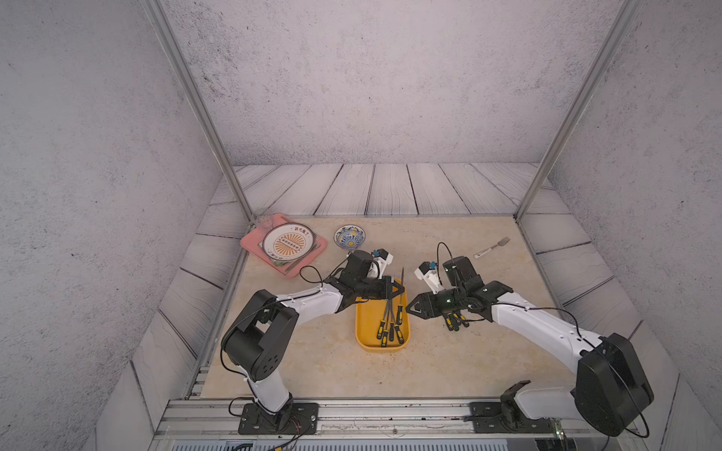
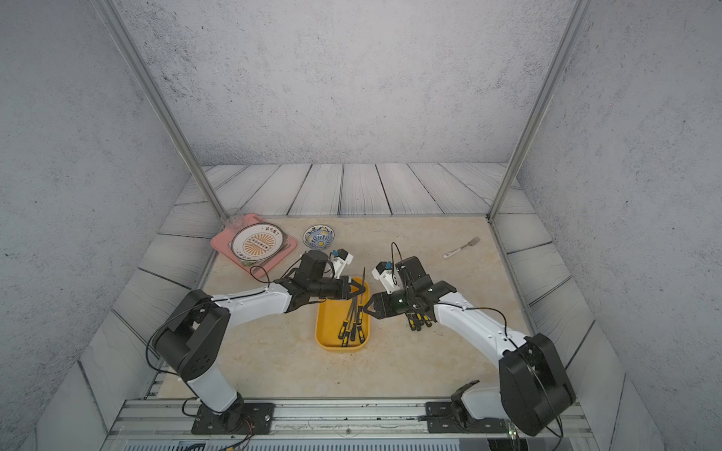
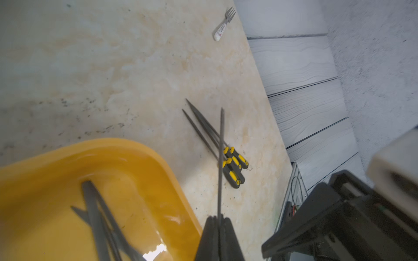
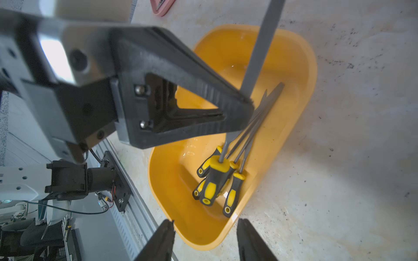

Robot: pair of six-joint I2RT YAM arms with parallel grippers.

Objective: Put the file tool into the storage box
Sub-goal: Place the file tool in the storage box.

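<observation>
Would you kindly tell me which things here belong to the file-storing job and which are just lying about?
For the job: yellow box; file gripped in the shut left tool; stored files; loose files on the table; open right tool.
Lying about: pink tray, plate, blue bowl, fork.

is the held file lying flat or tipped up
Tipped up: left tool pinches the file mid-blade, handle down in storage box, tip raised.

I see my left gripper [image 3: 219, 222] pinched tight on a thin grey metal file [image 3: 220, 158]. Beside it sits the shallow yellow plastic tray [image 3: 144, 156] with grey files [image 3: 92, 203] inside. Four more yellow-and-black-handled files [image 3: 235, 165] lie on the pale table [image 3: 113, 79].
</observation>
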